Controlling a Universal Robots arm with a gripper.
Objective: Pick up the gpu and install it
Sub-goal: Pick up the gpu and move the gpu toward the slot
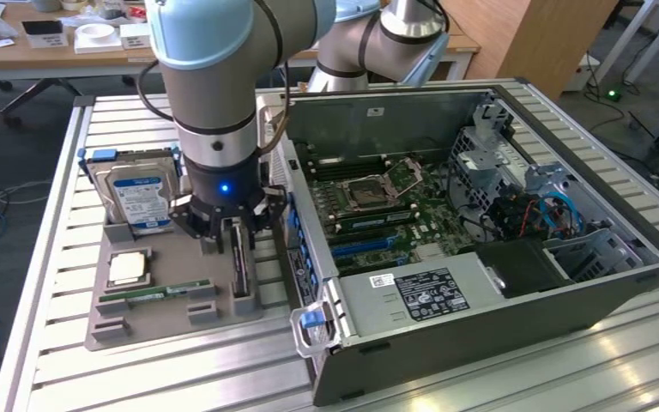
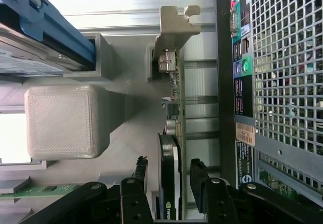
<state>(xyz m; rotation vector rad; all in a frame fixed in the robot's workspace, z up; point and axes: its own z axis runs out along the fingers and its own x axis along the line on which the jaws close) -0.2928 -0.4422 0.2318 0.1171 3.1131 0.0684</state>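
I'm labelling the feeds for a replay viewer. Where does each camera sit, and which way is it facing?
Exterior view: off the arm, above table height, looking down on the tray and open computer case; the arm and gripper show, over the gpu.
Wrist view: on the wrist, looking down past the open gripper, whose fingers flank the gpu standing on edge.
Shared: gripper, gpu, tray, computer case, hard drive.

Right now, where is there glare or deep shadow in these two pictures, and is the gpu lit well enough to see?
Exterior view: bright glare on the table slats at the view's lower right; the gpu is a dark sliver below the arm. Wrist view: a washed-out white patch beside the gray block; the gpu's metal bracket is evenly lit.
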